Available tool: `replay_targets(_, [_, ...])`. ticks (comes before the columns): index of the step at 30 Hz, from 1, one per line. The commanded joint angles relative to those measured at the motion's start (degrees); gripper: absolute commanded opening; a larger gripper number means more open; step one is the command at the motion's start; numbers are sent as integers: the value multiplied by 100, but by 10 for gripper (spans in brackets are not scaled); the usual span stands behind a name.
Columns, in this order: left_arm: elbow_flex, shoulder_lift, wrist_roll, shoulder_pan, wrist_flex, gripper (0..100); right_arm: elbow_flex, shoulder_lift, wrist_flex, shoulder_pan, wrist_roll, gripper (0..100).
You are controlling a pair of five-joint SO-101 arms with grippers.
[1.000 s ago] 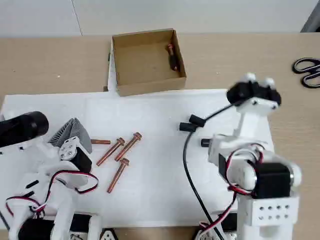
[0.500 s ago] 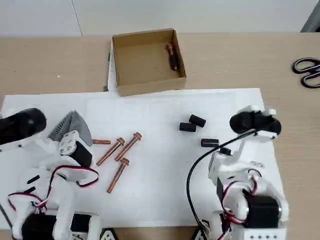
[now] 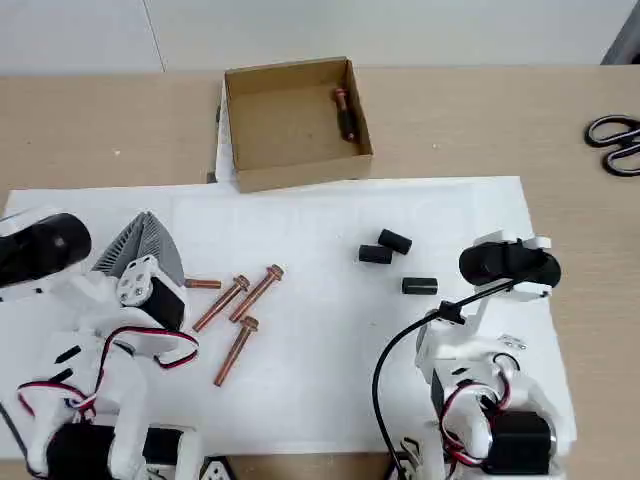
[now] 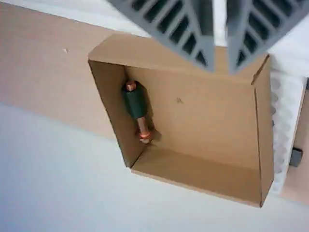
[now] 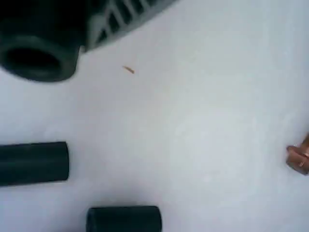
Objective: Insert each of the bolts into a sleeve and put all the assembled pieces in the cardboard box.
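The cardboard box stands at the back centre, and one bolt in a black sleeve lies against its right wall. Several bare copper bolts lie on the white sheet, left of centre. Three black sleeves lie right of centre. My left gripper is raised at the left beside the bolts, shut and holding nothing. In the left wrist view its grey fingers frame the box and the assembled piece. My right gripper holds a sleeve.
The white sheet covers the near half of the wooden table. Scissors lie at the far right edge. In the right wrist view two more sleeves and a bolt head lie on the sheet.
The right arm has pulled back a little toward the front edge. The left arm shifted only slightly. Bolts and sleeves have not moved.
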State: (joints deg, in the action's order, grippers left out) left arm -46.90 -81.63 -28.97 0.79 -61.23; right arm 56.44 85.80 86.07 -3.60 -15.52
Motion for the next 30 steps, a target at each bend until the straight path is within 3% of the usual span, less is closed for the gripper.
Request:
replay_targets(1, [286, 53, -9, 0, 229, 6, -26, 31, -163, 31, 53, 2])
replay_targets(13, [295, 114, -9, 0, 299, 6, -26, -4, -163, 31, 53, 2])
replay_targets(19, [725, 1046, -18, 9, 158, 6, -26, -4, -163, 31, 53, 2])
replay_targets(30, [1147, 2804, -18, 18, -1407, 6, -26, -4, -163, 31, 53, 2])
